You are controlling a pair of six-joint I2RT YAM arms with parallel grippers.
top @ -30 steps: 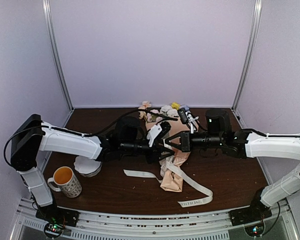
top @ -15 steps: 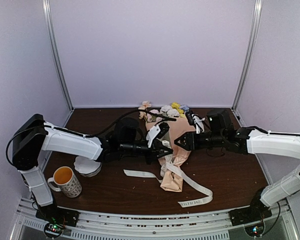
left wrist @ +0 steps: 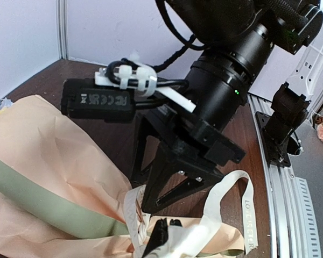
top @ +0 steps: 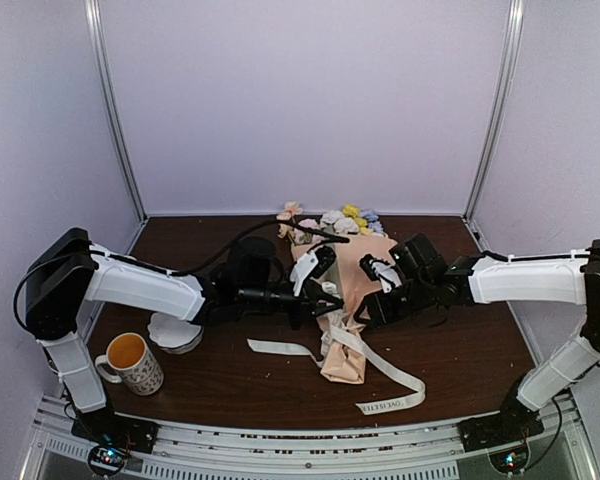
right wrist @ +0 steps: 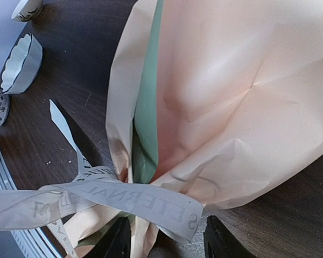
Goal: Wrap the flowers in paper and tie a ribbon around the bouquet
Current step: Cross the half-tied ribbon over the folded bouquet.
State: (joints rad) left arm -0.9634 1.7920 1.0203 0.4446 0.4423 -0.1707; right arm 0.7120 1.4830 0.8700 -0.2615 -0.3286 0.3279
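One bouquet point(top: 348, 262) lies near the middle of the dark brown wooden table point(top: 460, 350). It is a cone of thin peach-tan wrapping paper point(right wrist: 231, 80) with a sage-green strip point(right wrist: 144, 107) along one folded edge. The cone's wide mouth points to the back wall, where the small pastel flowers point(top: 332, 220) in yellow, pink, white and blue show their heads. Its narrow, crumpled end points toward the near edge.

The long flat cream-white ribbon point(top: 395, 375) with dark printed lettering is looped around the narrow part of the cone. Its two loose tails trail over the table, one to the left and one running off to the near right.

The left gripper point(left wrist: 166, 232) reaches in from the left with its fingers pressed together at the ribbon's band, and its wrist view shows ribbon caught at their tips. The right gripper point(right wrist: 167, 226) sits just across the cone with its fingers spread — the lettered band crosses just ahead of their tips, and they pinch nothing.

Left of the bouquet and well apart from it stands a white scalloped ceramic bowl point(top: 160, 325). Nearer the front edge is a patterned mug point(top: 145, 378), orange inside.
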